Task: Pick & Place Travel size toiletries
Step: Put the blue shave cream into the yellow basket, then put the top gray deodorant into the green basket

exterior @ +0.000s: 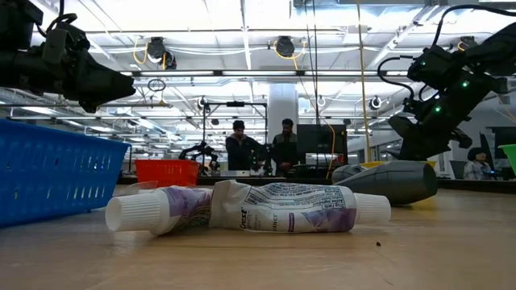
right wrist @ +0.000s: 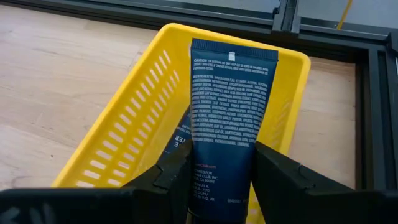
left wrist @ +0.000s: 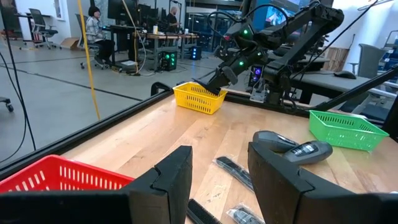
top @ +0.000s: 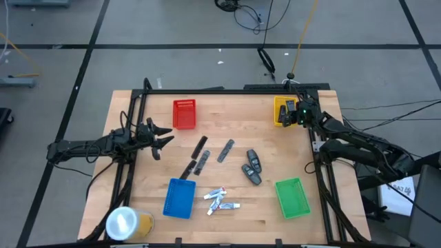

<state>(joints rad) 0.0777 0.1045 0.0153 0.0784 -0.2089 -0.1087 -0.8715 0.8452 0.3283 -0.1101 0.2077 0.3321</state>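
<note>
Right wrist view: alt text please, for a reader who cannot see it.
The right gripper holds a dark-blue tube with white print between its two dark fingers, directly over a yellow basket on the wooden table. Another dark-blue tube lies in the basket.

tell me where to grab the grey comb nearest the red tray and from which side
Grip the comb mid-length, coming straight down from above, jaws across its narrow width. It lies flat and slanted on the table, with bare wood on both long sides, so the fingers should fit. The open left gripper hovers nearest, over the left part of the table; the right gripper holds a dark-blue tube over the yellow tray.
</note>
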